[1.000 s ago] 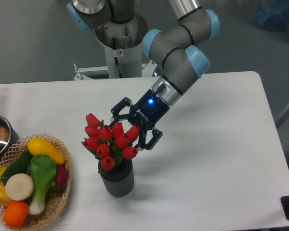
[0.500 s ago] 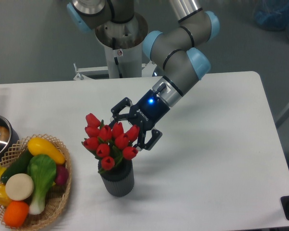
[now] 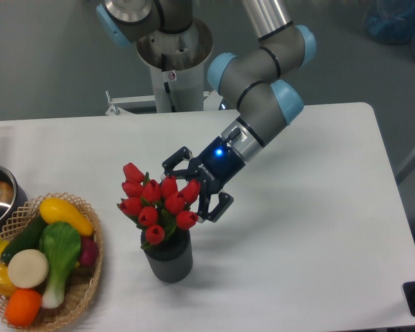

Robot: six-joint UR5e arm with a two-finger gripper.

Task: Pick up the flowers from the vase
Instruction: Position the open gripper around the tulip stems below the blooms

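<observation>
Gripper (image 3: pixel 196 185) spread wide beside the flowers (image 3: pixel 155 202), level with the buds — closing here could crush blooms or tip the vase (image 3: pixel 169 259).

The arm (image 3: pixel 259 97) is built of smooth grey metal tubes joined by rounded joint housings, each closed with a pale blue cap; four such caps show, one at the top left edge, one at the upper centre, one at the upper right and one on the wrist. A polished silver section runs up out of the picture near the top. The arm comes in from the top of the picture, its base out of view. Past the last grey joint comes a silver ring, then a dark coupling with a lit blue light. The gripper (image 3: pixel 194 189) is black, with white lettering on its body and two jointed, angular link fingers (image 3: pixel 218 207).
</observation>
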